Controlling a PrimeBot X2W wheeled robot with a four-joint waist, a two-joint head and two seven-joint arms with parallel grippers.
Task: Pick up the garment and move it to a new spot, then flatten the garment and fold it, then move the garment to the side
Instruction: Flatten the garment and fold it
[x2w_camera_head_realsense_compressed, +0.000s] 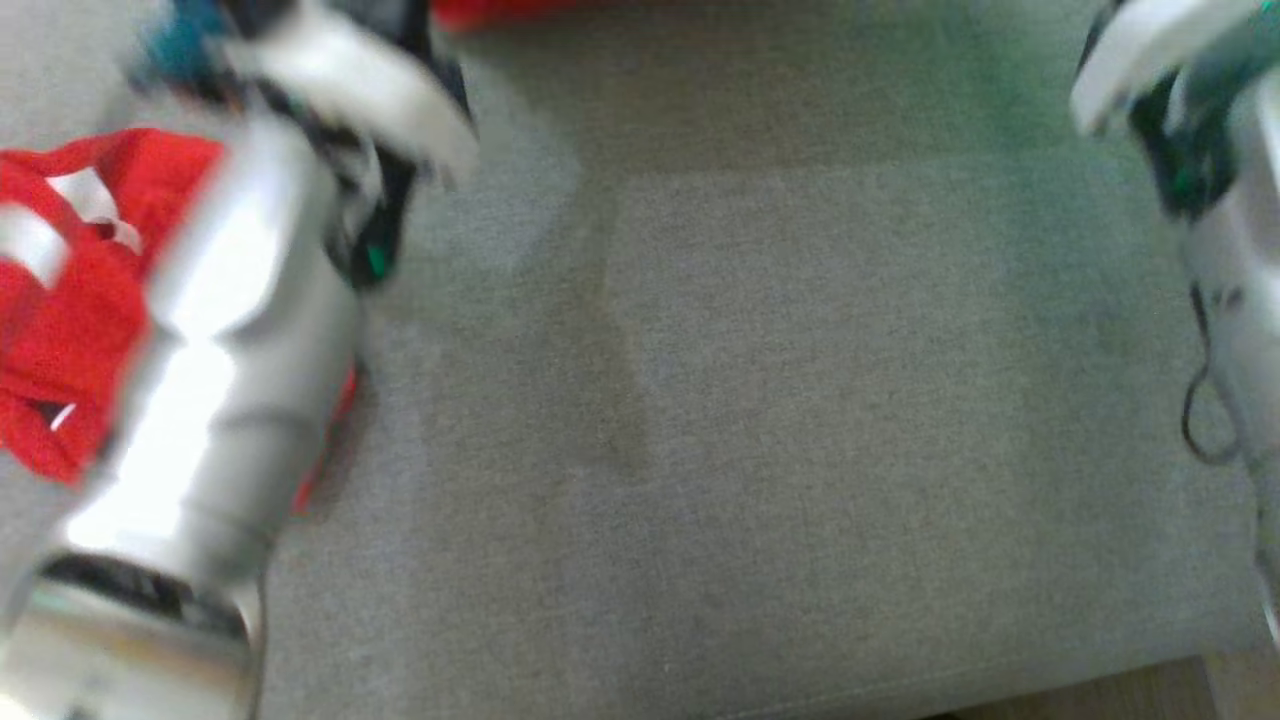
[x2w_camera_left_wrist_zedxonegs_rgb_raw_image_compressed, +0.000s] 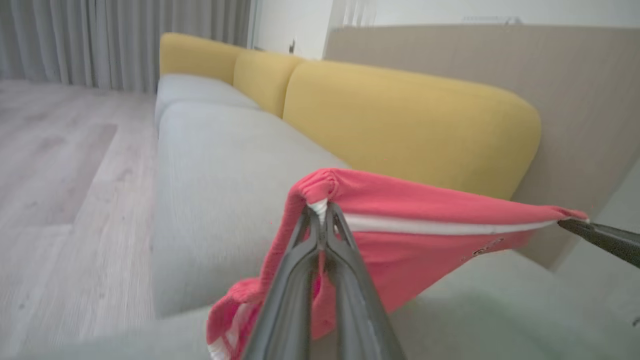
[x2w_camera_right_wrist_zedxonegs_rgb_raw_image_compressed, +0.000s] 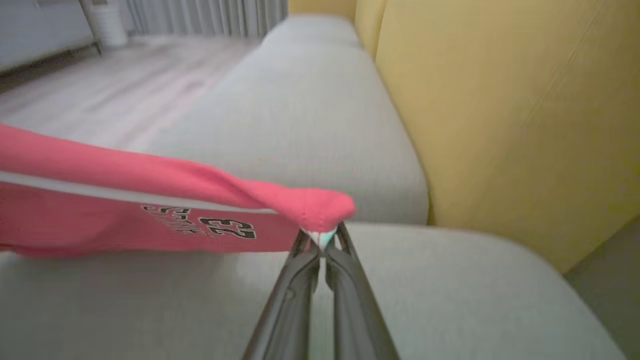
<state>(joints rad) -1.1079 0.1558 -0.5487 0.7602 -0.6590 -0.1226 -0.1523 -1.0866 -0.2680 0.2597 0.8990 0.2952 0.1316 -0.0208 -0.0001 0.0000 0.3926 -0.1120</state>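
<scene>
Sofa (x2w_camera_left_wrist_zedxonegs_rgb_raw_image_compressed: 210, 165), grey-seated with yellow back cushions (x2w_camera_left_wrist_zedxonegs_rgb_raw_image_compressed: 410, 120), lies under the red garment (x2w_camera_left_wrist_zedxonegs_rgb_raw_image_compressed: 410, 240) with a white stripe, which hangs stretched above the seat. One gathered corner is clamped in the left claw (x2w_camera_left_wrist_zedxonegs_rgb_raw_image_compressed: 322, 212), the opposite corner pinched tight in the right claw (x2w_camera_right_wrist_zedxonegs_rgb_raw_image_compressed: 322, 237).

Landmark: seat cushion (x2w_camera_head_realsense_compressed: 800, 420). Garment (x2w_camera_left_wrist_zedxonegs_rgb_raw_image_compressed: 425, 220) strung above it, off the surface, between the two grippers. Left gripper (x2w_camera_left_wrist_zedxonegs_rgb_raw_image_compressed: 322, 207) pinches one end, right gripper (x2w_camera_right_wrist_zedxonegs_rgb_raw_image_compressed: 322, 239) the other. Slack hangs below the left end. Back cushions (x2w_camera_left_wrist_zedxonegs_rgb_raw_image_compressed: 400, 115) stand behind the seat cushion, a second seat cushion (x2w_camera_right_wrist_zedxonegs_rgb_raw_image_compressed: 310, 115) beside it, floor (x2w_camera_left_wrist_zedxonegs_rgb_raw_image_compressed: 60, 165) in front.
</scene>
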